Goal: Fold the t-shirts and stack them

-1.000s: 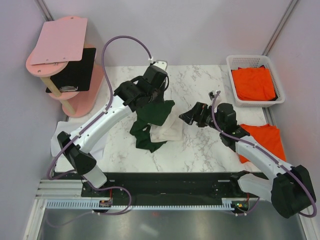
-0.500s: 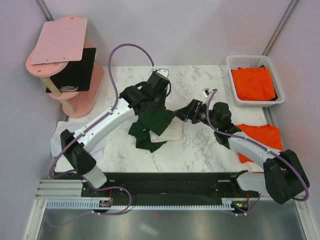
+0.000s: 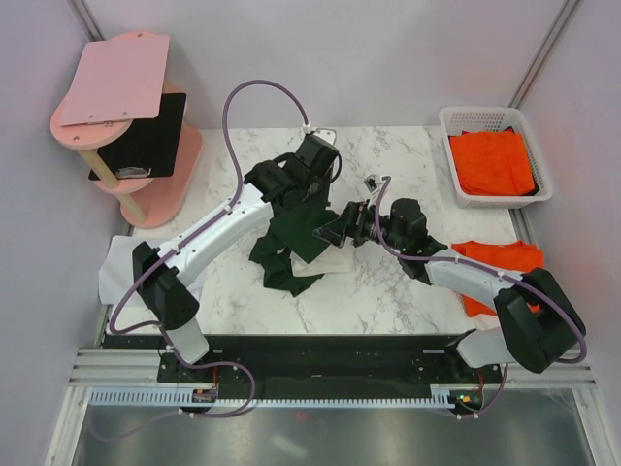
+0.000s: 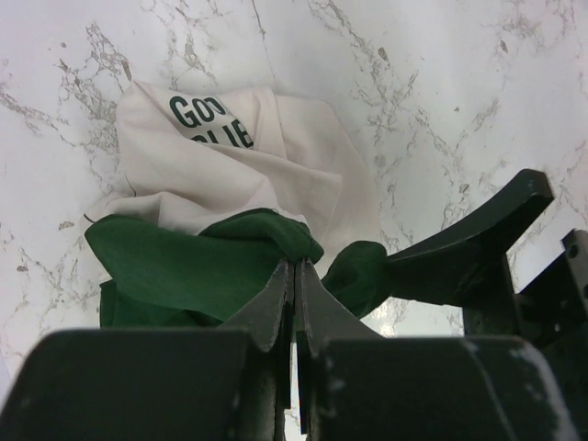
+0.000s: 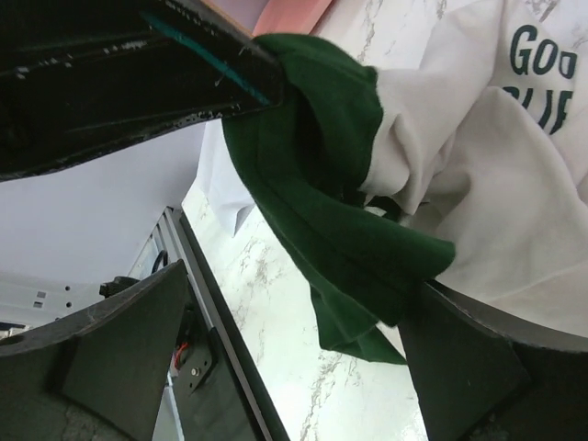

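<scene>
Gripping the cream-white, green-sleeved cloth t-shirt (image 4: 239, 175), the left tool (image 4: 296, 276) faces the wide-open right tool (image 5: 294, 322), seemingly straddling its green fold.

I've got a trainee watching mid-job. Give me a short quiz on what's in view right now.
1. True or false: the left fingers are shut on the cream shirt's green cloth.
2. The right fingers are: A open, B shut on the shirt, C out of view.
3. Fill in: the folded orange shirt at the far right lies in a white ___.
Key: 1 true; 2 A; 3 basket.
</scene>
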Controlling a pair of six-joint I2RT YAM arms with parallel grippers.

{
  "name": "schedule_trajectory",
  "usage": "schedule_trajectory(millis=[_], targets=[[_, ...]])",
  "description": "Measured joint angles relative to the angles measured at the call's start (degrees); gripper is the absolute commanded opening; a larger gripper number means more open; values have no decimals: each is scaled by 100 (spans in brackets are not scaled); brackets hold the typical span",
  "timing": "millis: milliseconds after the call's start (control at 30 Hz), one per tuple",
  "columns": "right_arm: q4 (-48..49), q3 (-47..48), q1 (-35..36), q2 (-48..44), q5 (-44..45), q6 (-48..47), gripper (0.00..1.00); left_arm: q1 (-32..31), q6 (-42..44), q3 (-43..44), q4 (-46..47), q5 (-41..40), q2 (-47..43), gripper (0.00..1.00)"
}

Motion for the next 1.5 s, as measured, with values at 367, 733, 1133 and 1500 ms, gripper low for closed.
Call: schedule_trajectory(millis=[367,733,1133,1500], targets=[[-15,103,160,365,-9,-223,85,0,2,350,-90,-4,96,2],[28,118,232,656,297,-264,83,0,2,435,-125,39,201,2],[219,424,444,1134,422,-243,0,0,0,433,-129,57,245,2],[-1698,774,579,-96,979,-1032,0,2,66,426,-122,15,245,100]])
